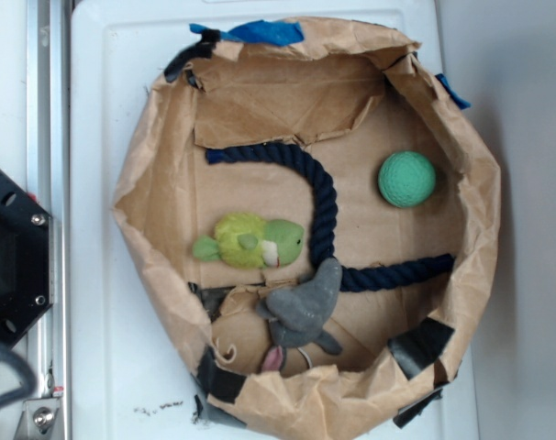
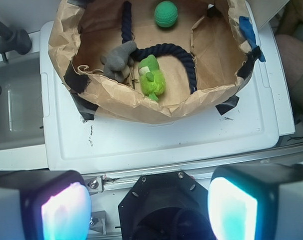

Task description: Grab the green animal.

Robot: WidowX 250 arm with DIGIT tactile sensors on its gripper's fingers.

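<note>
Gripper (image 2: 149, 202) jaws spread, holding nothing — well back from the paper bin (image 2: 141, 107). The green animal (image 2: 151, 76) lies inside, the grey plush (image 2: 119, 60) at its ten o'clock, touching the rope (image 2: 166, 49).

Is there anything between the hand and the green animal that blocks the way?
The paper wall of the nest rises between the open hand and the green animal, so come from above. The grey plush and rope lie close beside it.
</note>
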